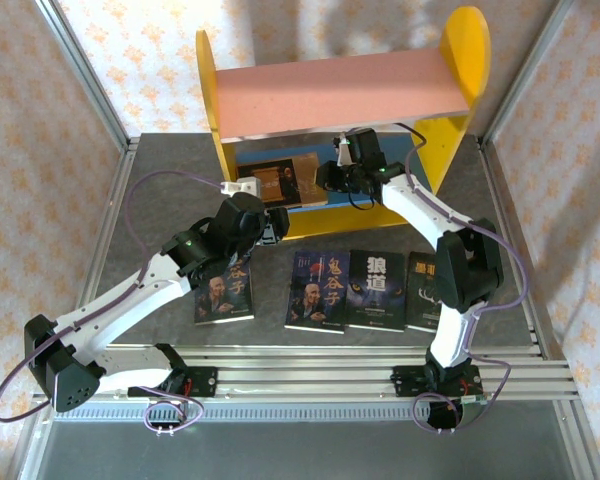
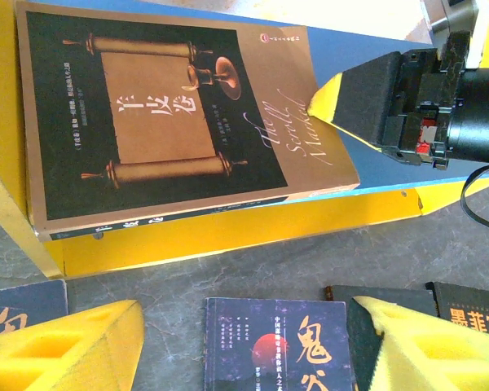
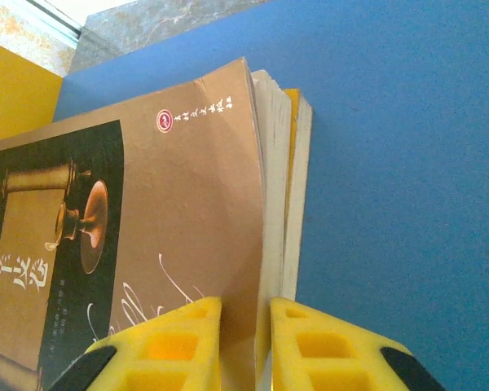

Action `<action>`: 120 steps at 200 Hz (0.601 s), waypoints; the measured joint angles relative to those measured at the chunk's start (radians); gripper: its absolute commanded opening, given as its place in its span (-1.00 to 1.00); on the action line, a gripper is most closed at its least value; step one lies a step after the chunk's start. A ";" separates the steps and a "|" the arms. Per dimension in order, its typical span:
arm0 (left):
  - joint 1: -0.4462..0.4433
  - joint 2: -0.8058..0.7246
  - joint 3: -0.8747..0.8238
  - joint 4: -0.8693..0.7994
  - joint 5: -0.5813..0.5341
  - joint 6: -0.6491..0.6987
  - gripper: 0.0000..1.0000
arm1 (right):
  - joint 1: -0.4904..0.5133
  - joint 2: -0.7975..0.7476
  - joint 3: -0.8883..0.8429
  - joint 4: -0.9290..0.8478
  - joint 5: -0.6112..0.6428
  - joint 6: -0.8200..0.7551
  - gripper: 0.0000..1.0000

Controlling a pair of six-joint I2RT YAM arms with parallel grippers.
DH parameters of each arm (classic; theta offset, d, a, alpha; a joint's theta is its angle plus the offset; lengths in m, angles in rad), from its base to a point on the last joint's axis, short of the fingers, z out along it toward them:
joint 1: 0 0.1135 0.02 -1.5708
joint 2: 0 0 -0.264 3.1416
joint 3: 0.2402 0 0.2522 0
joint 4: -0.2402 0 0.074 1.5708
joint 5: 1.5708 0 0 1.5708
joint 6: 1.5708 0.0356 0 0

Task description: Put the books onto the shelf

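Note:
A tan-brown book (image 1: 280, 182) lies flat on the shelf's blue lower board (image 3: 391, 147), under the pink upper board (image 1: 340, 95). My right gripper (image 3: 244, 342) reaches under that board and is shut on the right edge of this tan book (image 3: 179, 212), one yellow pad on the cover and one beside the page block. It also appears in the left wrist view, where the tan book (image 2: 163, 122) meets the right gripper's pad (image 2: 342, 102). My left gripper (image 1: 272, 228) hovers open in front of the shelf, above a dark blue book (image 2: 281, 342). Several dark books (image 1: 318, 290) lie in a row on the table.
The shelf's yellow side panels (image 1: 208, 80) stand left and right, and a yellow front lip (image 2: 228, 228) runs along the lower board. Metal frame posts and patterned walls close in the table (image 1: 160, 200). The left-most book (image 1: 224, 290) lies partly under my left arm.

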 measured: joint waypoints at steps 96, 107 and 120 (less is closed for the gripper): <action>0.000 0.000 -0.005 0.000 0.000 0.000 0.35 | 0.011 -0.019 -0.039 0.047 0.046 0.075 -0.71; 0.000 0.000 -0.005 0.000 0.000 0.000 0.35 | 0.012 -0.023 -0.045 0.055 0.047 0.082 -0.71; 0.000 0.000 -0.006 0.000 0.000 0.000 0.35 | 0.013 -0.026 -0.052 0.064 0.050 0.092 -0.71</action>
